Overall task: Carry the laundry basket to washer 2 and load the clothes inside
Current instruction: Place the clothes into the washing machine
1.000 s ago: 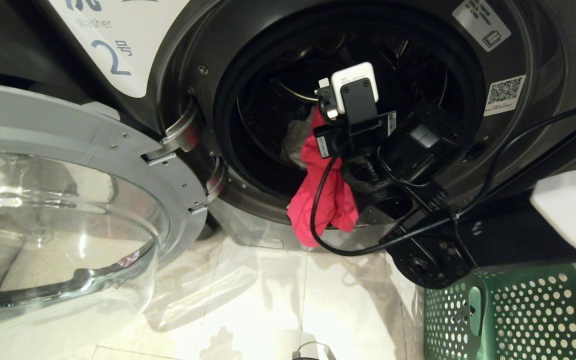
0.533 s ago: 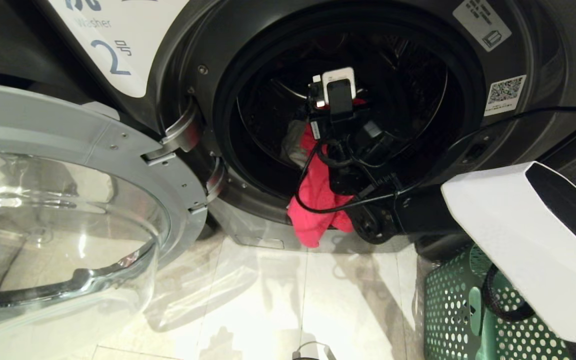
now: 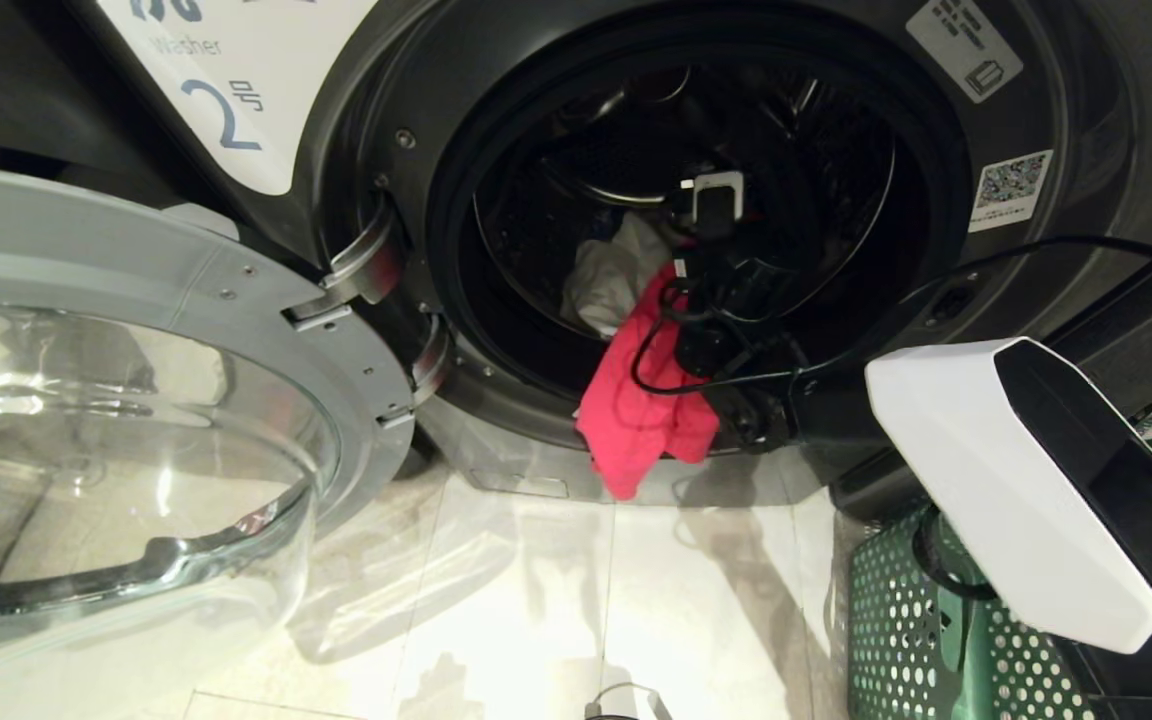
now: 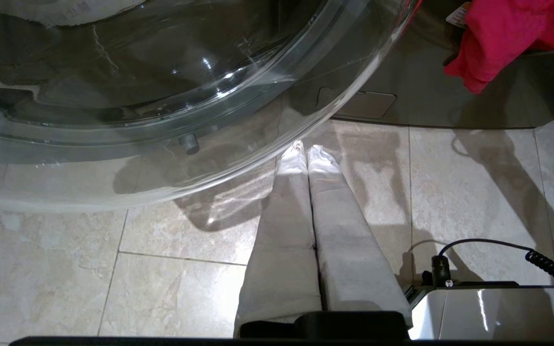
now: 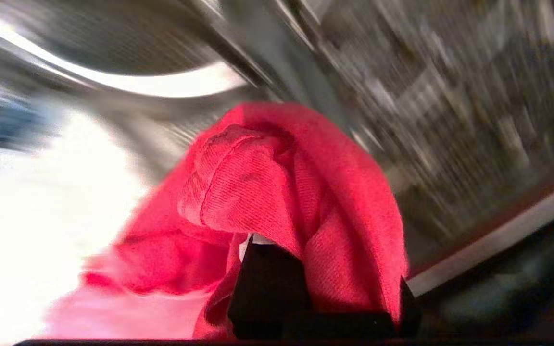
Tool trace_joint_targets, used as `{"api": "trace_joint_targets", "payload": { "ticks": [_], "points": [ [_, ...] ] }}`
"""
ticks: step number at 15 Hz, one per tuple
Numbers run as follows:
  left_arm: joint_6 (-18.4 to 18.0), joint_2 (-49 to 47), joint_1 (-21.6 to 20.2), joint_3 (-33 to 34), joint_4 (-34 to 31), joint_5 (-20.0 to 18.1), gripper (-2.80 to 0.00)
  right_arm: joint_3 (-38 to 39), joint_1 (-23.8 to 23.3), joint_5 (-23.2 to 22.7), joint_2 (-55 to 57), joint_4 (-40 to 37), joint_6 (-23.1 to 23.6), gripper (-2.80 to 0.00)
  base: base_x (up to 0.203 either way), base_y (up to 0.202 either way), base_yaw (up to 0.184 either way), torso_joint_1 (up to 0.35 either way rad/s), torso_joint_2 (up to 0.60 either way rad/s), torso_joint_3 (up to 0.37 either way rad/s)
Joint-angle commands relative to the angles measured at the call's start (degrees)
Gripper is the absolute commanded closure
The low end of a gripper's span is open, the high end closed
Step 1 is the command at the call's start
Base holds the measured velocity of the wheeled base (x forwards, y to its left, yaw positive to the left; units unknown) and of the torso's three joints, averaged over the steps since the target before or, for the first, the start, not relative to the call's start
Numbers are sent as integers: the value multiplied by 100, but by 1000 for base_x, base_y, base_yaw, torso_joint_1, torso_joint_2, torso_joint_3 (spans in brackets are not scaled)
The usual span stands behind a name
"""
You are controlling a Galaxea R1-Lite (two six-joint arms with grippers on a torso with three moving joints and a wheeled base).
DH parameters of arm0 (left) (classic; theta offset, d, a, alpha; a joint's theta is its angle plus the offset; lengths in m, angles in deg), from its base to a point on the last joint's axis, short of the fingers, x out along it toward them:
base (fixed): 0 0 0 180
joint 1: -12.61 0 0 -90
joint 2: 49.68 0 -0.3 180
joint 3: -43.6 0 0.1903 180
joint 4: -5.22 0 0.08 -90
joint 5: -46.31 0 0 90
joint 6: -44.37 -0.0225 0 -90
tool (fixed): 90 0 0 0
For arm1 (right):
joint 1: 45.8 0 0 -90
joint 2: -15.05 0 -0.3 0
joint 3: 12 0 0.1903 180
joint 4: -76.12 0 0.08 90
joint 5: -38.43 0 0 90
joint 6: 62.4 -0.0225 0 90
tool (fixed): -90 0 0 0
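Washer 2 (image 3: 221,115) stands with its drum (image 3: 576,170) open. My right arm (image 3: 726,290) reaches deep into the drum. Its gripper (image 5: 277,250) is shut on the bright red garment (image 5: 267,187), which drapes over the black fingers (image 5: 267,278). The rest of the red garment (image 3: 641,420) hangs out over the drum's lip toward the floor. A white garment (image 3: 616,275) lies inside the drum beside it. The dark green laundry basket (image 3: 921,620) sits on the floor at lower right, partly behind my forearm. My left gripper (image 4: 307,153) hangs shut and empty above the tiles.
The washer's round glass door (image 3: 136,400) stands swung open at the left, close over my left gripper (image 4: 161,96). The white forearm cover (image 3: 996,480) and a black cable (image 3: 1036,245) cross the right side. Pale floor tiles (image 3: 536,600) lie before the washer.
My right arm has pushed further into the drum, drawing the top of the red garment in with it. The white garment now shows more. The left arm has kept still.
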State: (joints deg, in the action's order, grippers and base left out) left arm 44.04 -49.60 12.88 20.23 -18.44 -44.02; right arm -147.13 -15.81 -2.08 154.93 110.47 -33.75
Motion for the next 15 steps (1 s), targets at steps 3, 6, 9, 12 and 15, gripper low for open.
{"api": "trace_joint_targets", "payload": {
  "ticks": [3, 6, 9, 12, 15],
  "points": [
    [-2, -1, 0, 0, 2, -2, 0, -30, -206, 521, -147, -1257, -994, 0, 0, 0, 0, 0, 0, 0],
    [-2, -7, 0, 0, 3, -2, 0, -47, -257, 396, -283, -1640, -1078, 0, 0, 0, 0, 0, 0, 0],
    [-2, -7, 0, 0, 3, -2, 0, -47, -257, -166, -402, -1632, -1049, -280, 0, 0, 0, 0, 0, 0],
    [-2, 1, 0, 0, 3, -2, 0, -51, -223, -554, -462, -1571, -1071, -280, 0, 0, 0, 0, 0, 0],
    [-2, -7, 0, 0, -6, -2, 0, -41, -131, -1240, -438, -964, -1121, -280, 0, 0, 0, 0, 0, 0]
  ]
}}
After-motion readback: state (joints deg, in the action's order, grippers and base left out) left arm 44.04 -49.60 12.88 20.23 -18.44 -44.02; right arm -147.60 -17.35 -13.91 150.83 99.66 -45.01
